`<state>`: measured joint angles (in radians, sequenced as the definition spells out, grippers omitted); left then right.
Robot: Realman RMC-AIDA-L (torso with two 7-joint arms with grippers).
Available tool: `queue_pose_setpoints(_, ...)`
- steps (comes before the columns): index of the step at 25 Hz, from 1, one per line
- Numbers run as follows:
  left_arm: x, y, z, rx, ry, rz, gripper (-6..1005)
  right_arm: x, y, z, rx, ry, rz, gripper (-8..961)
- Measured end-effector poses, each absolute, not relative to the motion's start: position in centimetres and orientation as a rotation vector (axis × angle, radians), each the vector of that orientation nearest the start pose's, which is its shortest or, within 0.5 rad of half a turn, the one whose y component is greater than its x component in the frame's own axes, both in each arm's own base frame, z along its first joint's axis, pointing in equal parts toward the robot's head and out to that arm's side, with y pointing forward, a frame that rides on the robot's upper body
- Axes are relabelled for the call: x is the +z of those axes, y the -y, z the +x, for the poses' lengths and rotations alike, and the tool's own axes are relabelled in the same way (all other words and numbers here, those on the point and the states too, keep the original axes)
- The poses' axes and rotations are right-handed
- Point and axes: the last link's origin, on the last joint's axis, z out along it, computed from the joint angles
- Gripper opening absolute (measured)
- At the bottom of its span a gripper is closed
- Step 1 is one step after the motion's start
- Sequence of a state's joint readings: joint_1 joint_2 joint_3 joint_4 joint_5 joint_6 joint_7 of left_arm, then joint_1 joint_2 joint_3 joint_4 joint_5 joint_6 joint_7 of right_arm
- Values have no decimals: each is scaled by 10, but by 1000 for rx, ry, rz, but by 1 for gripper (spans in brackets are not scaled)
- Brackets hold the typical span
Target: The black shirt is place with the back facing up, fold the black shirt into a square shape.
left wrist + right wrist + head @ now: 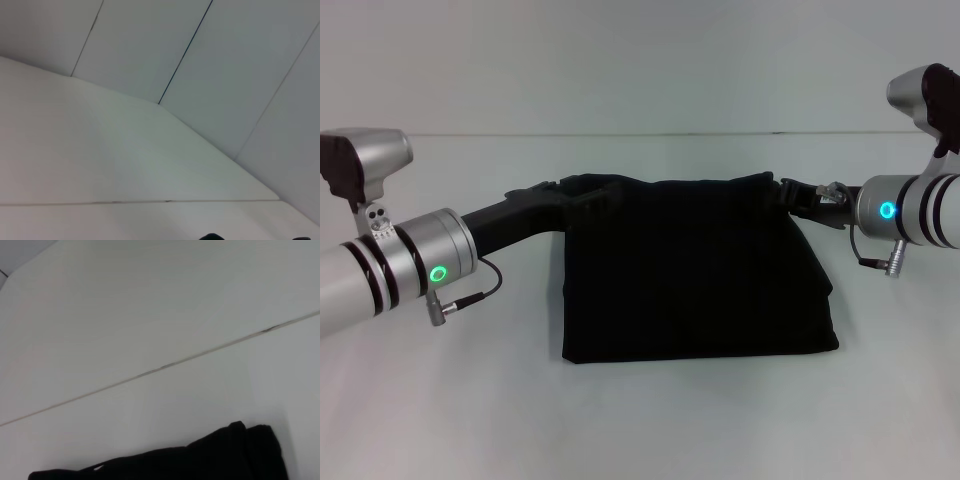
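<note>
Surface: white tabletop [450, 400] is running back to a plain pale wall; nothing else is lying on it.
Near edge of the work: the black shirt [695, 290] is lying mid-tabletop as a folded, roughly rectangular block, its near hem resting flat.
Handling, judged: light, limp fabric that is sagging wherever unsupported; not fragile; layers are likely sliding over each other, so edges may be skewing.
Left claw [582, 188]: reaching to the far left corner of the shirt; black against black, but it is spread, not pinching.
Right claw [798, 195]: meeting the far right corner; grip state cannot be told.
Hold points, judged: both far corners, for pinching all layers together and keeping the edge taut.
Far edge: looking slightly raised and bunched between the claws.
</note>
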<state>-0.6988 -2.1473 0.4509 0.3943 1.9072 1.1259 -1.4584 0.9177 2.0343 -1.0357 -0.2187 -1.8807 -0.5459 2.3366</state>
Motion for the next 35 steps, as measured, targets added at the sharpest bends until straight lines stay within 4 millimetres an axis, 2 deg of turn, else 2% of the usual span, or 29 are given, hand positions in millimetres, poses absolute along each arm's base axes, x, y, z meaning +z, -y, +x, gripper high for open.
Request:
queue_pose_setpoints(13, -41, -390, -249, -864, 1057, -2250, 810, -49, -449, 253, 453, -1637, -1860, 115)
queue_pose_setpoints(21, -40, -391, -250, -861, 1058, -2247, 810, -48, -449, 249, 463, -1639, -1886, 125)
queue_pose_setpoints(24, -40, -391, -250, -860, 1059, -2244, 810, -47, -450, 249, 464, -1639, -1886, 201)
queue_pose_setpoints(30, -40, -391, -250, -860, 1059, -2242, 809, -47, -451, 249, 464, -1634, -1887, 263)
queue_pose_setpoints(35, -41, -391, -250, -860, 1061, -2243, 809, -48, -451, 245, 458, -1626, -1904, 213)
